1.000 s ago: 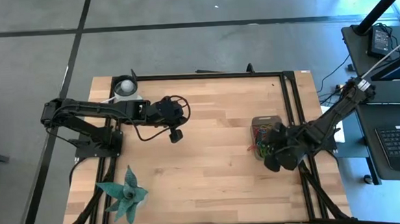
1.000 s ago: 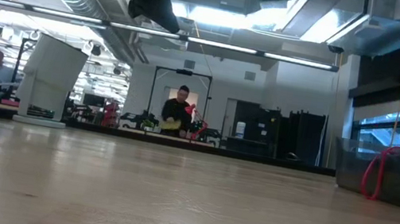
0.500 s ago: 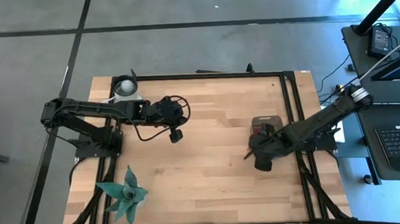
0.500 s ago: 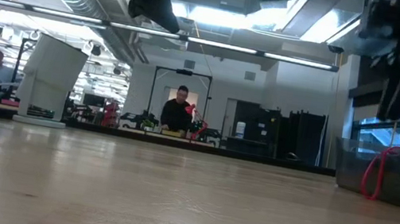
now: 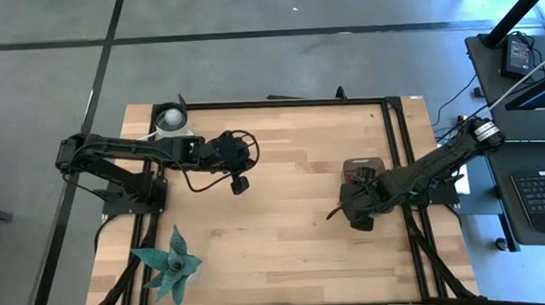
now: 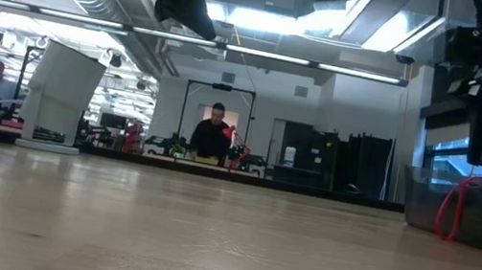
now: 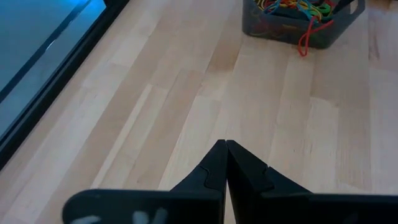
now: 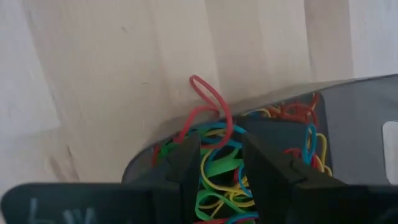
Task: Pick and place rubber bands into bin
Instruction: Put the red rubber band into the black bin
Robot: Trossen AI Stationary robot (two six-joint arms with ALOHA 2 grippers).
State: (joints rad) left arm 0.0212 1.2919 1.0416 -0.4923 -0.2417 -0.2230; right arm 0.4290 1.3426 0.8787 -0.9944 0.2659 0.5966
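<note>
One right claw (image 8: 217,163) now lower, over bin (image 8: 348,118)

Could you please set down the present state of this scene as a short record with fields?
bin: dark grey tray near the table's right edge
rubber bands: pile of coloured loops inside the bin
stray band: one red loop hangs over the bin's wall, reaching the table
right claw: open, above the bin's contents, nothing seen between its fingers
left claw: shut, empty, over bare wood at the table's left half
other items: white lamp at the far left corner; green plant figure near the left front
</note>
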